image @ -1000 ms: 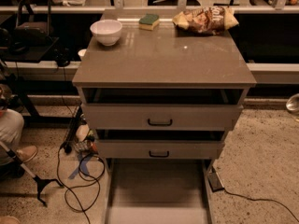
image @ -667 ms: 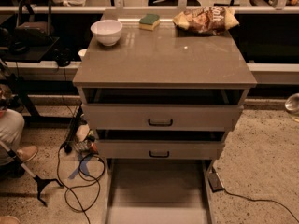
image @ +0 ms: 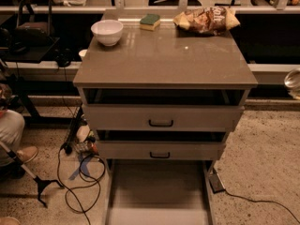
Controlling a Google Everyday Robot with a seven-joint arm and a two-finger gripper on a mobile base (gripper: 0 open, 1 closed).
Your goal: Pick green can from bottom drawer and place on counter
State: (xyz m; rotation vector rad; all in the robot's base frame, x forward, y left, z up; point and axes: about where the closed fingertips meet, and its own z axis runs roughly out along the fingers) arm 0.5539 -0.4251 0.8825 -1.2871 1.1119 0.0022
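Observation:
The bottom drawer (image: 159,186) is pulled out toward me below the two upper drawers with black handles. The part of its tray that shows is bare; the edge of the green can is in view at the far right. The counter (image: 164,55) is the flat grey-brown top of the cabinet. My gripper is not in view anywhere in the camera view.
On the counter stand a white bowl (image: 107,32) at back left, a green-topped sponge (image: 150,21) at back middle and a chip bag (image: 206,20) at back right. Cables (image: 77,182) and a tripod foot lie on the floor to the left; a person's leg and shoe (image: 14,144) are at far left.
The view has not shifted; the cabinet still sits in the same place in the picture. Nothing on the counter or in the drawers has moved.

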